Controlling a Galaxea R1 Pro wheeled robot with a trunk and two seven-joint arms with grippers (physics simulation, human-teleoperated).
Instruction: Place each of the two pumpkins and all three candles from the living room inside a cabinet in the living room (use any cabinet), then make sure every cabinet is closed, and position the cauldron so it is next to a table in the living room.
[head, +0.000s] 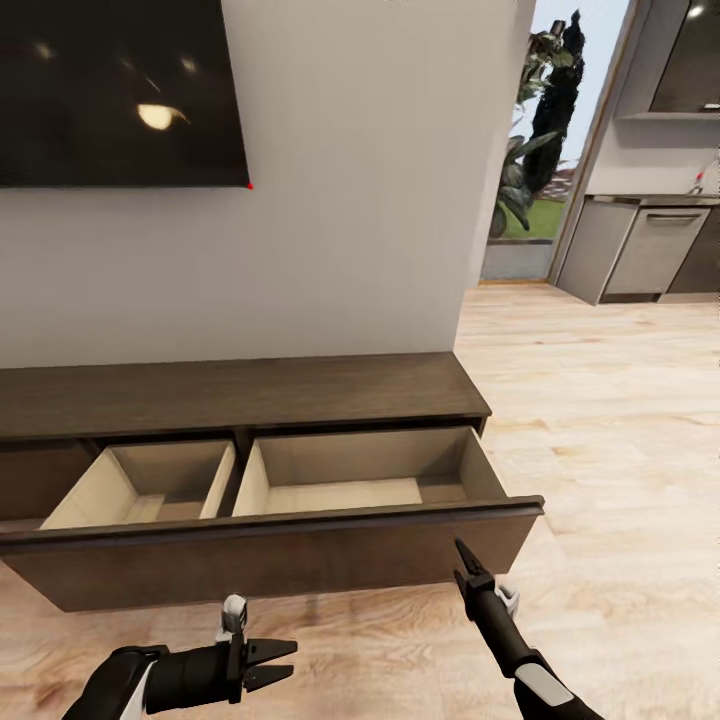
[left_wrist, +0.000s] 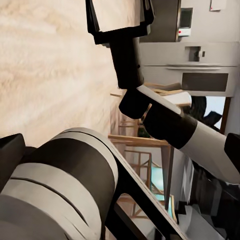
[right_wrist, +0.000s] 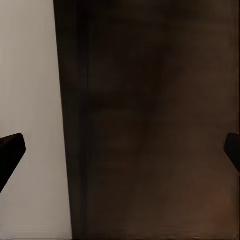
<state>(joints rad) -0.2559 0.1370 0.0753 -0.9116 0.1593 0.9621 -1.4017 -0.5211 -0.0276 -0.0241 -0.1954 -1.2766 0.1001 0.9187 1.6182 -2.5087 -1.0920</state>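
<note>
My right pincer (head: 462, 556), a slim black two-fingered gripper on a black-and-white arm, pointed up at the near face of the drawer. From the head view its fingers looked edge-on and almost together, but in the right wrist view the two black tips (right_wrist: 10, 150) sat at opposite edges of the picture, so I judged it spread wide and holding nothing. Its tip was touching or just short of the drawer front; I could not tell which.

My left pincer (head: 268, 665), black as well, lay low and nearer to me, pointing right over the pale plank floor (head: 600, 400), its fingers parted and empty.

The long, low, dark brown wooden cabinet (head: 230, 395) ran left to right against the grey wall, its long axis across my view. One wide drawer (head: 300, 555) stood pulled out toward me, with two pale-wood compartments; both looked empty.

The relation that mattered was this: the drawer front lay just beyond the right pincer, which was the nearer of the two, and the drawer's travel ran straight away from me toward the wall. A push there would shut it, yet nothing was inside.
</note>
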